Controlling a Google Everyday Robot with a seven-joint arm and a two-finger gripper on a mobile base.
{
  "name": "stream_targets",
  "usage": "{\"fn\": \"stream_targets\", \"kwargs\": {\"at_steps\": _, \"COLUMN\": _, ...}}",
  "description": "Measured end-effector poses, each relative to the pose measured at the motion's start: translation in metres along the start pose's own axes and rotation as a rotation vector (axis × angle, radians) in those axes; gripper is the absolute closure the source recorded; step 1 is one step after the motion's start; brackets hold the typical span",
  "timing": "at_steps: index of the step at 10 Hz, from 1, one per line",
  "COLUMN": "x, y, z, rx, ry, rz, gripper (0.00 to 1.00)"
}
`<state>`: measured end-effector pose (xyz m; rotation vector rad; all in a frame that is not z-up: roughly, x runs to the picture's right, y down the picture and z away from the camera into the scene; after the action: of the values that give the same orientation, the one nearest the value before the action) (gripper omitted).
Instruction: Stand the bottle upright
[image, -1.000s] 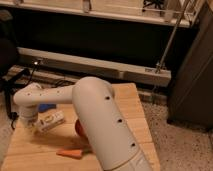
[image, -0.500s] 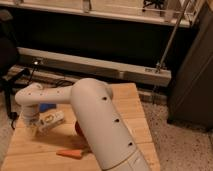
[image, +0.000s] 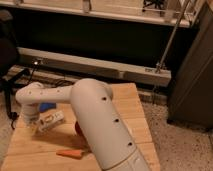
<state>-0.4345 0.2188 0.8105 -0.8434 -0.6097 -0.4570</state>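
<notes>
The bottle (image: 52, 120) is a small whitish-cream bottle with a pale label. It lies on its side on the wooden table (image: 125, 107), toward the left. My white arm reaches in from the bottom and bends left across the table. Its wrist hangs over the table's left edge, and the gripper (image: 31, 121) is low at the bottle's left end. From here I cannot say whether it touches the bottle. The arm's big forearm hides much of the table's middle.
A red bowl (image: 77, 129) peeks out from behind the forearm, right of the bottle. An orange carrot-like piece (image: 70, 153) lies near the front edge. Something blue (image: 47, 106) sits behind the bottle. A dark cabinet (image: 192, 85) stands to the right, and a metal rail runs behind the table.
The arm and gripper stay at the bottle's left end, almost in the same place. The bottle still lies on its side and has not visibly moved.
</notes>
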Motion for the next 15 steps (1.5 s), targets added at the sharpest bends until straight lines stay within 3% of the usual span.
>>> {"fn": "stream_targets", "kwargs": {"at_steps": 1, "x": 0.000, "y": -0.001, "z": -0.001, "rx": -0.001, "ry": -0.001, "rz": -0.001, "gripper": 0.70}}
{"fn": "stream_targets", "kwargs": {"at_steps": 5, "x": -0.004, "y": -0.003, "z": 0.000, "rx": -0.011, "ry": -0.005, "rz": -0.011, "gripper": 0.70}}
{"fn": "stream_targets", "kwargs": {"at_steps": 7, "x": -0.005, "y": -0.005, "z": -0.006, "rx": 0.001, "ry": -0.027, "rz": -0.013, "gripper": 0.70}}
{"fn": "stream_targets", "kwargs": {"at_steps": 9, "x": -0.009, "y": -0.012, "z": -0.026, "rx": 0.058, "ry": -0.107, "rz": -0.013, "gripper": 0.70}}
{"fn": "stream_targets", "kwargs": {"at_steps": 10, "x": -0.009, "y": -0.015, "z": -0.045, "rx": 0.112, "ry": -0.185, "rz": -0.014, "gripper": 0.70}}
{"fn": "stream_targets", "kwargs": {"at_steps": 11, "x": -0.006, "y": -0.015, "z": -0.060, "rx": 0.152, "ry": -0.237, "rz": -0.017, "gripper": 0.70}}
{"fn": "stream_targets", "kwargs": {"at_steps": 15, "x": 0.002, "y": 0.000, "z": -0.110, "rx": 0.280, "ry": -0.422, "rz": -0.074, "gripper": 0.70}}
